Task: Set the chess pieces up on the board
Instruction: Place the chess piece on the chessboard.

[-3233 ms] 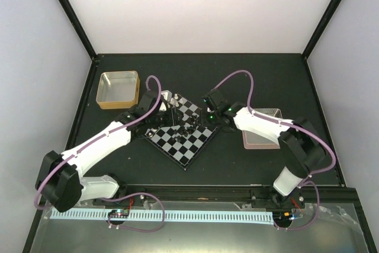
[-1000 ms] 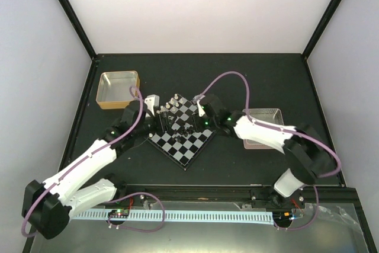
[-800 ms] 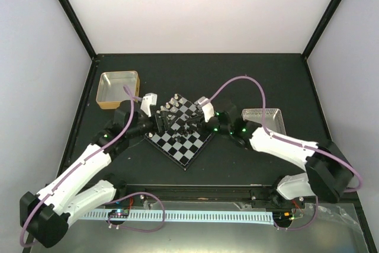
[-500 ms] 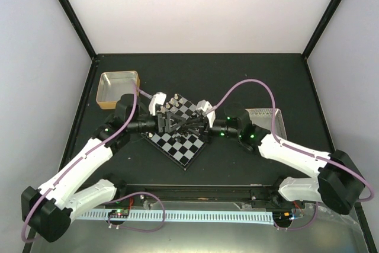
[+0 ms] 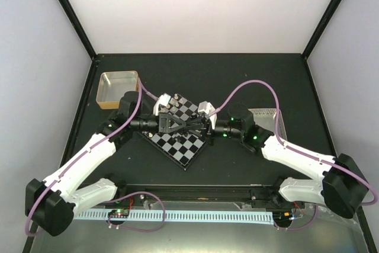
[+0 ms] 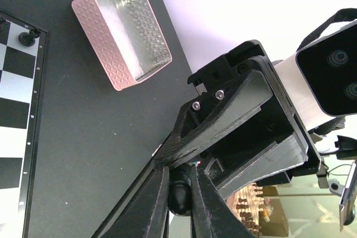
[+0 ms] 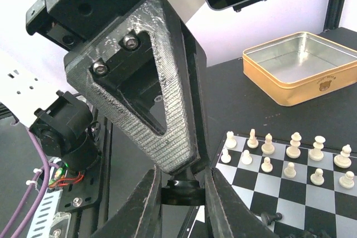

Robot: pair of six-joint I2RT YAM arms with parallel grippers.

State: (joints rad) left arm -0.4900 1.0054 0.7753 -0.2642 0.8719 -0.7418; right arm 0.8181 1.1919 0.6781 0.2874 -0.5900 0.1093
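– Silver pieces (image 7: 290,160): placed?
– Yes, two ranks along the board's (image 5: 183,147) far-left edge. The rest looks unfinished; left tool (image 6: 179,179) and right tool (image 7: 183,178) both pinch one black piece (image 7: 183,193) above mid-board.

Two metal trays on a black worktop

A gold-sided tin (image 5: 118,106) sits toward the far left of the worktop (image 5: 237,78), with a small mark on its side, perhaps a logo. A pink tray (image 6: 106,48) with dimpled walls lies well apart on the right.

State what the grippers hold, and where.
One small black chess piece, shared: right gripper on its wide base, left gripper on its rounded body.
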